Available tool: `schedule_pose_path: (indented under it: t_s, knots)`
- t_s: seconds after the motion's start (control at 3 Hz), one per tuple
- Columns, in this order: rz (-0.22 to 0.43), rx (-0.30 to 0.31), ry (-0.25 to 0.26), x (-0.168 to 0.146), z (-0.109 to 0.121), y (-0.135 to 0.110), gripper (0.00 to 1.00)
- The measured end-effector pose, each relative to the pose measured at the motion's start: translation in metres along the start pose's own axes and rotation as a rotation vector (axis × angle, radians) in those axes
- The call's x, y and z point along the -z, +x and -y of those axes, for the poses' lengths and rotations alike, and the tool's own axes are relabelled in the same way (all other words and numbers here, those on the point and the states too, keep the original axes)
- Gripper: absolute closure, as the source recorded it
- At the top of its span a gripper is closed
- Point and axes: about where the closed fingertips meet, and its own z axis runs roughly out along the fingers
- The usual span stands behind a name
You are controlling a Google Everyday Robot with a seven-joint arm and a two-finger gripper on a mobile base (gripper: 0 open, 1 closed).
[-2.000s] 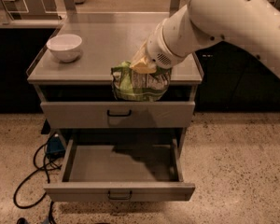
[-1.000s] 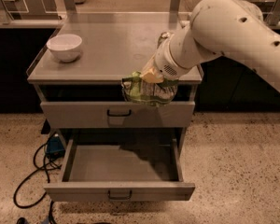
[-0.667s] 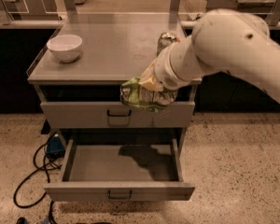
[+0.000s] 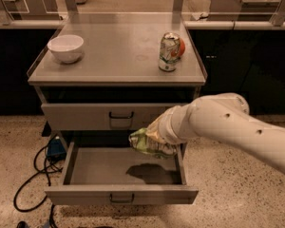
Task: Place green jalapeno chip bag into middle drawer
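The green jalapeno chip bag (image 4: 143, 142) has been lowered to just above the open middle drawer (image 4: 85, 195), clamped in the gripper (image 4: 156, 137) there; only the drop looks left.

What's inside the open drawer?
Only bare floor and a shadow show in the middle drawer; the gripper, holding the green jalapeno chip bag above it, covers the right rear corner.

Your arm (image 4: 228, 122) reaches in from the right, below the desk's front edge near its right corner; the gripper (image 4: 156, 135) there clamps the green jalapeno chip bag (image 4: 140, 141).
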Motion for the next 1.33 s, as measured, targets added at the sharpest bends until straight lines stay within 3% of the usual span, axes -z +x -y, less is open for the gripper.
schedule_pose_path:
  t_s: [0.33, 0.67, 1.0, 1.33]
  knots:
    - [-0.11, -0.078, -0.064, -0.055, -0.019, 0.054, 0.89]
    - [-0.206, -0.141, -0.118, -0.098, -0.031, 0.092, 0.88]
    - [-0.259, -0.176, -0.148, -0.121, -0.039, 0.112, 0.88]
    - [-0.26, -0.178, -0.149, -0.122, -0.039, 0.113, 0.97]
